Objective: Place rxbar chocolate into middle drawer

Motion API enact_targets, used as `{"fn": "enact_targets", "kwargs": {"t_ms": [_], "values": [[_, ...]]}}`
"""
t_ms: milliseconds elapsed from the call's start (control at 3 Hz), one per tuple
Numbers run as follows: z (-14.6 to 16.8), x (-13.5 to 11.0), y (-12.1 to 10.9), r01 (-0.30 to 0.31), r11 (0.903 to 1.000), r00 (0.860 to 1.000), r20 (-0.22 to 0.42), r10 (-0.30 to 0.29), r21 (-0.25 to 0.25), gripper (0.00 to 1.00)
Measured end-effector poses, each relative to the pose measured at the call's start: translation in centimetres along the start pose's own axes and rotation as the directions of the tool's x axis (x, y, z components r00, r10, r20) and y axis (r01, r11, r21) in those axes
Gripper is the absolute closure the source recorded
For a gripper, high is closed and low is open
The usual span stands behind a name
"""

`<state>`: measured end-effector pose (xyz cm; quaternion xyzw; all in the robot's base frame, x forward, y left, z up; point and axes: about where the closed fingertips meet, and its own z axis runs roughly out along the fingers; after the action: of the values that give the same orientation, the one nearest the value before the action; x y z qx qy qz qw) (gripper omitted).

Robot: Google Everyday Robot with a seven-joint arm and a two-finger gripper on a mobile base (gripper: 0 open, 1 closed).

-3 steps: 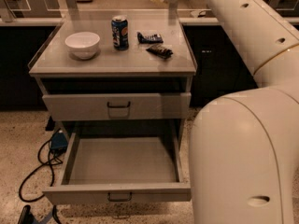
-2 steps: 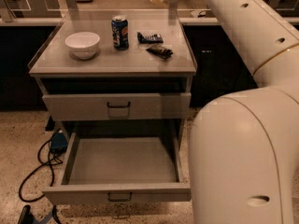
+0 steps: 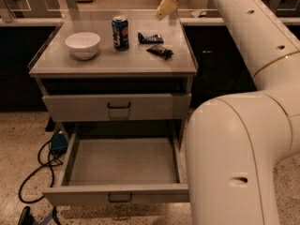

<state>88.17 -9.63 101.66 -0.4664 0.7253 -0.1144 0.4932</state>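
The rxbar chocolate (image 3: 160, 51) is a small dark crumpled wrapper lying on the cabinet top, right of centre. A flatter dark packet with light print (image 3: 150, 38) lies just behind it. The middle drawer (image 3: 75, 158) is pulled fully open below and holds nothing; its front (image 3: 140, 194) carries a small dark handle. My gripper (image 3: 166, 7) hangs above the back right of the cabinet top, behind and above both packets, touching neither.
A white bowl (image 3: 83, 44) and a blue soda can (image 3: 120, 33) stand on the cabinet top (image 3: 112, 64). The upper handled drawer (image 3: 117, 107) is shut. My arm's large cream body (image 3: 234, 153) fills the right side. A dark cable (image 3: 40, 165) lies on the floor at left.
My gripper has moved a little toward the back right of the cabinet top. The packets, can, bowl and drawers have not moved.
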Motion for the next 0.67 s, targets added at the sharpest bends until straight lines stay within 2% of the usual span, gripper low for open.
{"fn": "enact_targets", "kwargs": {"t_ms": [333, 667], "values": [[0.5, 3.3, -1.2, -0.08, 0.9967, 0.997, -0.017, 0.08, -0.014, 0.0], [1.2, 5.4, 2.4, -0.155, 0.9739, 0.988, -0.05, 0.149, -0.166, 0.0]]}}
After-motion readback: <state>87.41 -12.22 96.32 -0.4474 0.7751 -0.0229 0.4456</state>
